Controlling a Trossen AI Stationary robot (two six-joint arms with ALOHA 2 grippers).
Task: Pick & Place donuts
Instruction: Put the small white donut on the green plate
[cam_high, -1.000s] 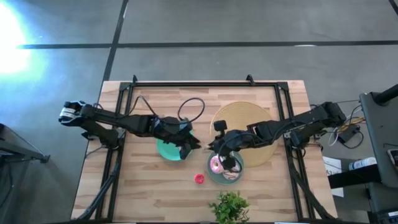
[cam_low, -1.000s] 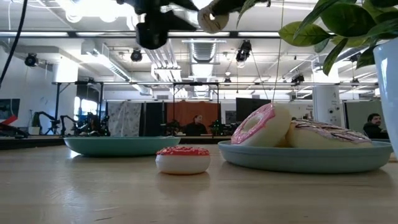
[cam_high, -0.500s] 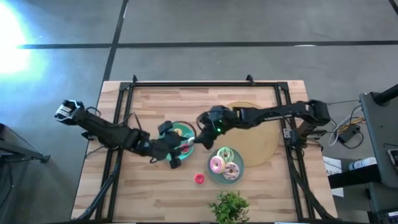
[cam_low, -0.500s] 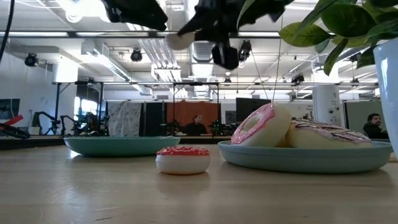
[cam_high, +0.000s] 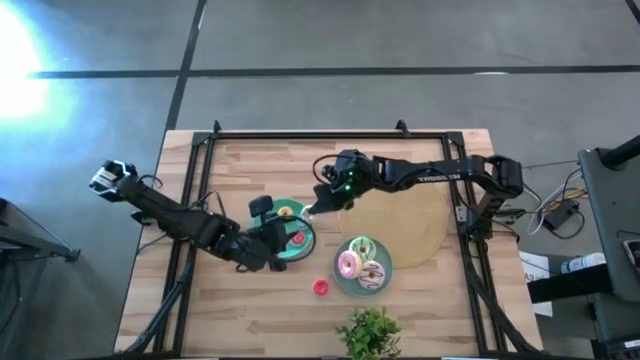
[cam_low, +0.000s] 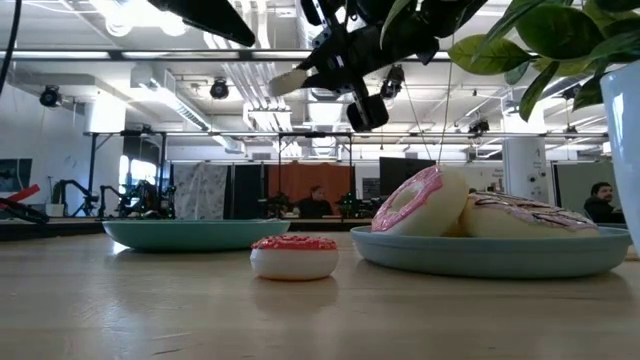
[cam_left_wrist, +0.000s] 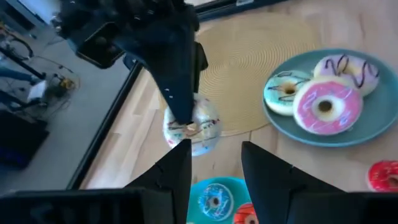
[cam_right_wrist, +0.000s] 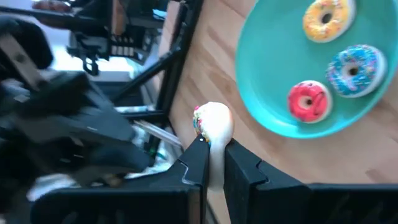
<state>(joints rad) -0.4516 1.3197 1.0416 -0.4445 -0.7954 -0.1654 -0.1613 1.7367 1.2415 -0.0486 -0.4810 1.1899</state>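
The right gripper (cam_right_wrist: 211, 163) pinches a white sprinkled donut (cam_right_wrist: 212, 123) by its rim, carrying it in the air near the edge of a teal plate (cam_right_wrist: 267, 93). That plate holds three tiny donuts: yellow (cam_right_wrist: 323, 18), blue (cam_right_wrist: 353, 69) and red (cam_right_wrist: 306, 101). The carried donut looks light, rigid and smooth, so it could slip; the grip across one side of the ring seems the sensible hold. The left gripper (cam_left_wrist: 214, 163) hovers over the same plate with its fingers apart, holding nothing. A second teal plate (cam_high: 345, 283) beside the woven mat (cam_high: 425, 225) carries larger pink (cam_high: 349, 264) and white iced donuts, and a small red donut (cam_high: 320, 287) sits on the table (cam_high: 230, 320). Half a second earlier, both arms sat slightly differently; the right gripper has since shifted towards the back of the table.
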